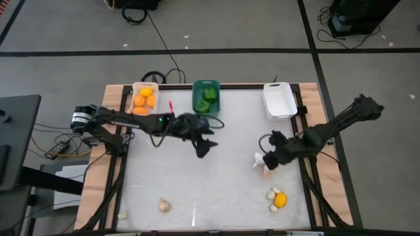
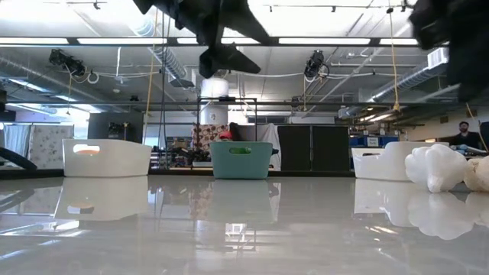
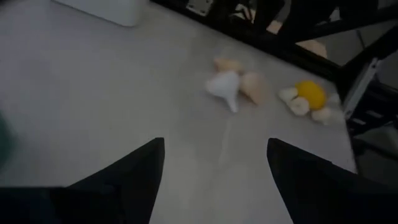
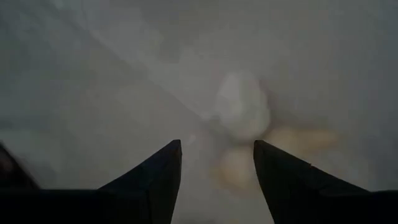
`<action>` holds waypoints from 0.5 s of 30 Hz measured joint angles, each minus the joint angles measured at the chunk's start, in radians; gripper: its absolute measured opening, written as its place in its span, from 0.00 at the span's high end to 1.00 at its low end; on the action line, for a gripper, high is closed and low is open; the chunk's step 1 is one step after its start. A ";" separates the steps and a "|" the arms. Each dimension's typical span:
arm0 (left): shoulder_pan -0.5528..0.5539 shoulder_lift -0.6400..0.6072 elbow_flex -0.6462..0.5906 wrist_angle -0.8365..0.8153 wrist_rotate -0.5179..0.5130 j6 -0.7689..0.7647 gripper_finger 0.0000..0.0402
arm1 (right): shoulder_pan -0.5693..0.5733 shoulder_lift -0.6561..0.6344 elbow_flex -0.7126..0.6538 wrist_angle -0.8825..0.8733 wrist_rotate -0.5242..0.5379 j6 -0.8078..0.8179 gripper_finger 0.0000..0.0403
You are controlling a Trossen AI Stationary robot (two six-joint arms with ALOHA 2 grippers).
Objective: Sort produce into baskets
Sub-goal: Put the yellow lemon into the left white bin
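**What cannot be made out**

In the right wrist view, the pale bulbs (image 4: 244, 106) ahead of the right gripper (image 4: 216, 163) are a soft blur; their number and outlines cannot be told.

In the low view, the garlic bulbs (image 2: 439, 166) hide part of the white basket (image 2: 378, 165) behind them, and one bulb is cut off by the picture's edge. Both arms are cropped above, showing only dark shapes.

In the high view, the right gripper (image 1: 266, 162) covers part of the white bulb (image 1: 258, 159) beside it. A small pale item (image 1: 123, 214) near the table's (image 1: 216, 190) front corner is too small to identify.
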 joint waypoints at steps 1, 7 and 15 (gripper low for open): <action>-0.017 0.013 0.000 0.017 -0.005 -0.021 0.28 | 0.029 0.000 0.005 -0.005 -0.004 0.009 0.47; -0.121 0.087 0.000 0.044 -0.046 -0.190 0.28 | 0.190 0.031 0.006 -0.028 -0.092 0.046 0.47; -0.289 0.174 0.000 0.068 -0.176 -0.371 0.28 | 0.388 0.150 0.032 0.070 -0.228 0.133 0.47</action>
